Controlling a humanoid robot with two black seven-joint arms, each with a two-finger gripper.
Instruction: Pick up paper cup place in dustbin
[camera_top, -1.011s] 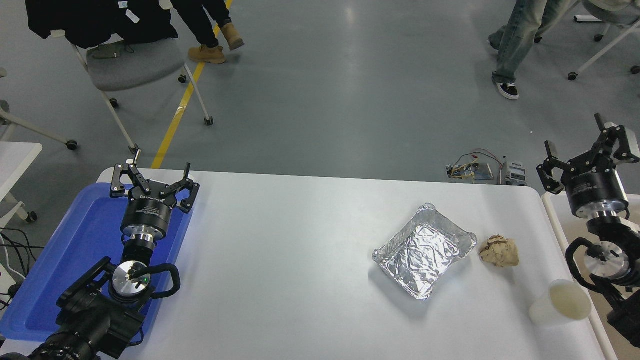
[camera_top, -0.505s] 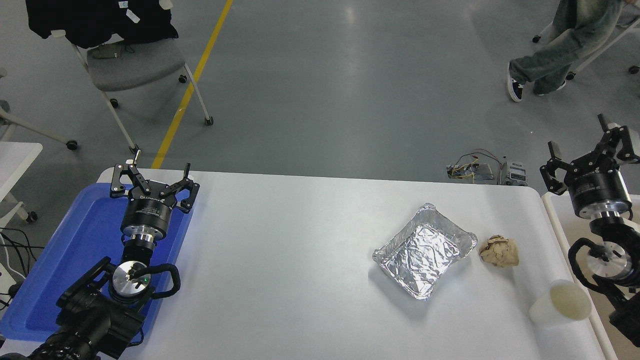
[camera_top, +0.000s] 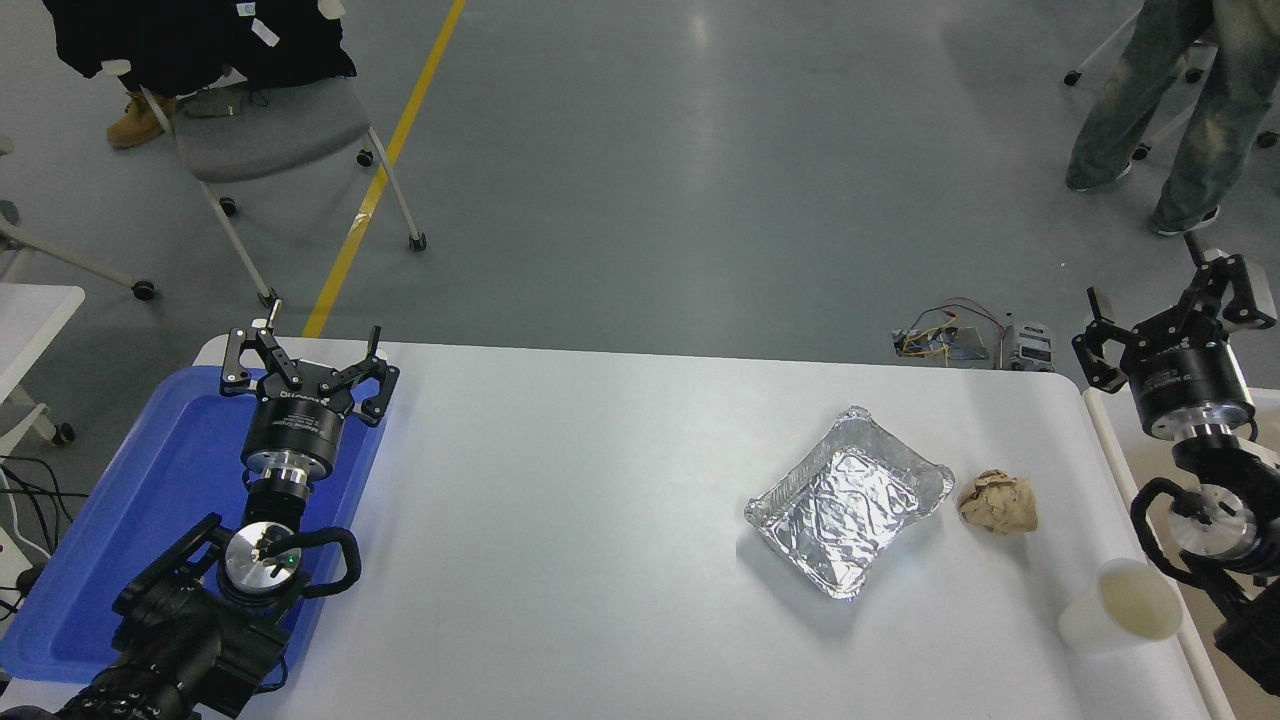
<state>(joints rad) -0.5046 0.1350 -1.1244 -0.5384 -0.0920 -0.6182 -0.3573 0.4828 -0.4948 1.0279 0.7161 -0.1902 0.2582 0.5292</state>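
Paper cup (camera_top: 1122, 606) lies near the mostly cropped dustbin (camera_top: 1110, 455); right end effector (camera_top: 1170, 318) spread, empty.

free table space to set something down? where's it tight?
Widest bare patch: table between blue tray and foil tray. Also the strip behind the foil tray. Crowded on the right: foil tray, crumpled paper ball, paper cup by the dustbin.

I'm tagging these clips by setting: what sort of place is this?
Probably a robotics lab or workshop, not a home: a bare grey floor with a yellow line, wheeled office chairs, loose wired electronics on the floor, and a white table with test items such as a foil tray.
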